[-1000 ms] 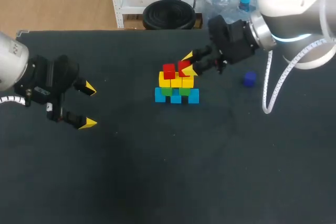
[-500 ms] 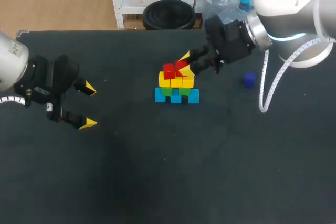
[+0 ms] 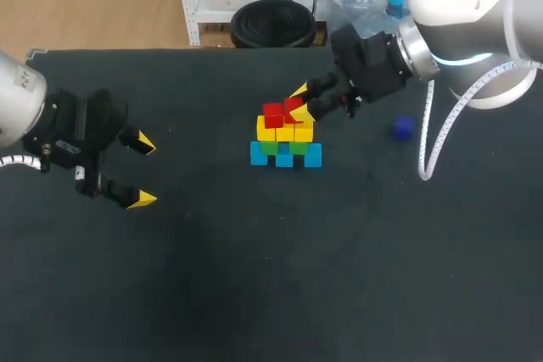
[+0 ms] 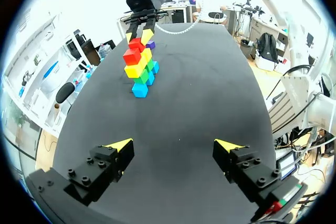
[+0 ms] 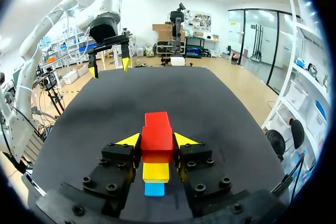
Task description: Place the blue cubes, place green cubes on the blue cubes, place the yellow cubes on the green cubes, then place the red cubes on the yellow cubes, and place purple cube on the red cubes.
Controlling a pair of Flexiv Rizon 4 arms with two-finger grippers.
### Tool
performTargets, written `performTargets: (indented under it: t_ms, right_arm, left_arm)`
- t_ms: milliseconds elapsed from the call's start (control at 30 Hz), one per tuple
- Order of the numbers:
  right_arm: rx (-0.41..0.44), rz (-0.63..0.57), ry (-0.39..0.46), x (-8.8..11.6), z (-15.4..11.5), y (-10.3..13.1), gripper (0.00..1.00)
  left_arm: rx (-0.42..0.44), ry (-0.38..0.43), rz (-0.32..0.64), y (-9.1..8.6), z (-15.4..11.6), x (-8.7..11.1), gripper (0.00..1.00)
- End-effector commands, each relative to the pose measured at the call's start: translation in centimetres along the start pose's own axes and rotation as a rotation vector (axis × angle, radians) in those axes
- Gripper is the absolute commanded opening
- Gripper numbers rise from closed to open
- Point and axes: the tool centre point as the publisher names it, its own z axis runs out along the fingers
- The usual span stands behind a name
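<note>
The left gripper (image 3: 145, 172) hung at the table's (image 3: 254, 286) 9 o'clock, fingers wide apart. At centre stood the stack (image 3: 286, 143) (blue, green, yellow, then red). From its 1 o'clock the right gripper (image 3: 300, 103) clamped the top red cube (image 3: 293, 110). The purple cube (image 3: 403, 128) lay apart at 3 o'clock.

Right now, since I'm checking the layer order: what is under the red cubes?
Yellow cubes sit under the red cubes, then green cubes and blue cubes. The right gripper, shut on one red cube, hides whether that one rests fully.
</note>
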Motion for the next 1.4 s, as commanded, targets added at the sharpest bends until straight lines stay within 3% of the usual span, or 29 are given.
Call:
performTargets:
  t_ms: [33, 1400]
  right_arm:
    - [-0.004, 0.000, -0.002, 0.06, 0.13, -0.20, 0.00]
    - [-0.005, 0.016, -0.002, 0.51, 0.44, 0.10, 0.00]
  left_arm:
    - [0.000, -0.005, 0.003, 0.08, 0.08, 0.14, 1.00]
    - [0.000, -0.005, 0.003, 0.08, 0.08, 0.14, 1.00]
